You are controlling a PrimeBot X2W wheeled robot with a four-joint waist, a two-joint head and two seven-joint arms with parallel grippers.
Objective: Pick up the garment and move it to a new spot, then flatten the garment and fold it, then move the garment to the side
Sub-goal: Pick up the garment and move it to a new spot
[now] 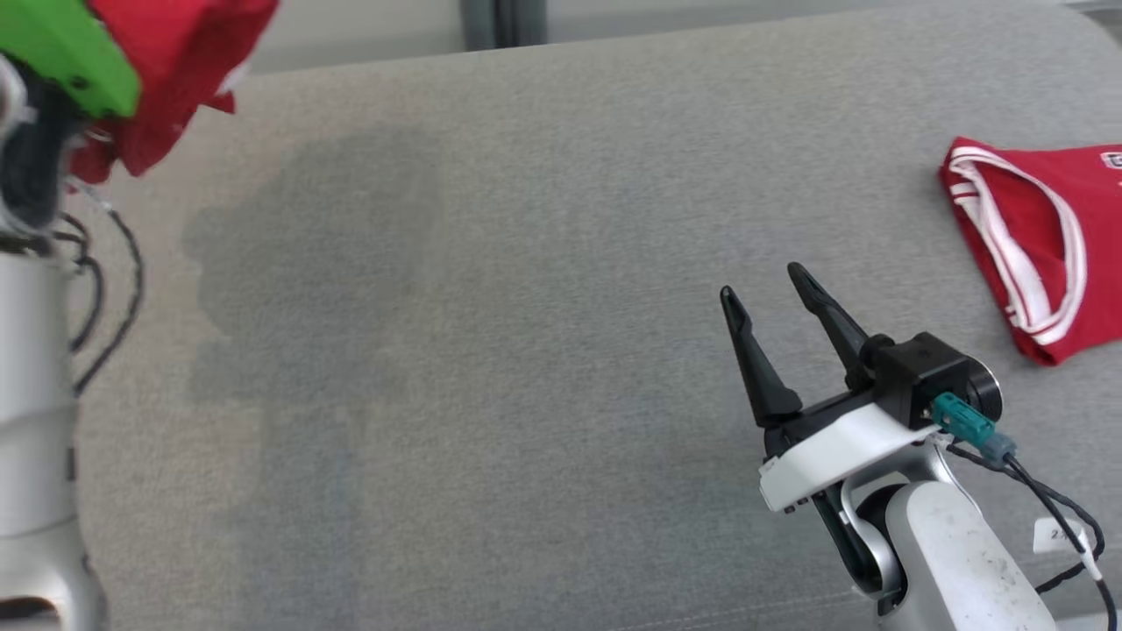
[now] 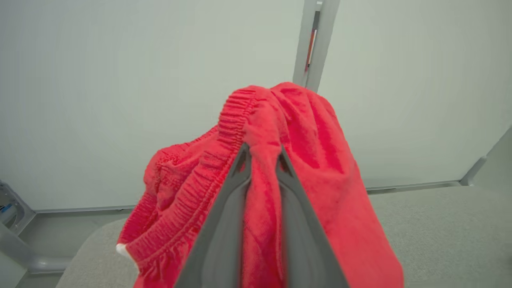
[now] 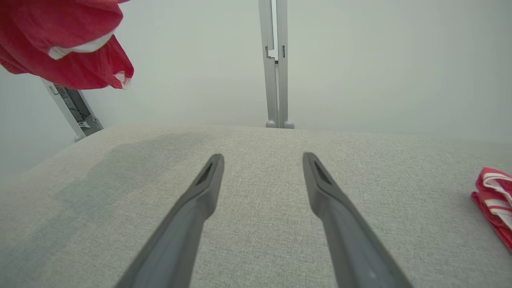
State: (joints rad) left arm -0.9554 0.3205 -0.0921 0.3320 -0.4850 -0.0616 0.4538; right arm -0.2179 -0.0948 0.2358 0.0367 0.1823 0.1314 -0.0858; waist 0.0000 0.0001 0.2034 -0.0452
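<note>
Head view first: the garment (image 1: 175, 61) is way up in the top left corner, a bunched wad of bright red cloth hanging in the air off the end of the left arm (image 1: 35, 394), right beside a green cover (image 1: 61, 53) on that arm. It's well clear of the grey padded surface (image 1: 526, 350), which has a soft shadow on it below. A sliver of white peeks out at the edge of the red. On the right, the right gripper (image 1: 761, 282) hovers over the padding with its two dark fingers spread apart and nothing between them. Further right, a second red piece (image 1: 1043, 237) with white stripe trim lies folded on the surface.

Left wrist view: the left gripper (image 2: 262, 154) is pinched tight on the garment, with a fold of red squeezed between the fingers and the rest draped down both sides. It looks like a soft knit, with a ribbed, gathered elastic band running down the left and a tiny white bit at the lower left.

Right wrist view: the fingers are wide apart with bare padding beneath. The garment hangs at the upper left, showing a white band and a small white patch at one corner. The striped piece sits at the far right.
</note>
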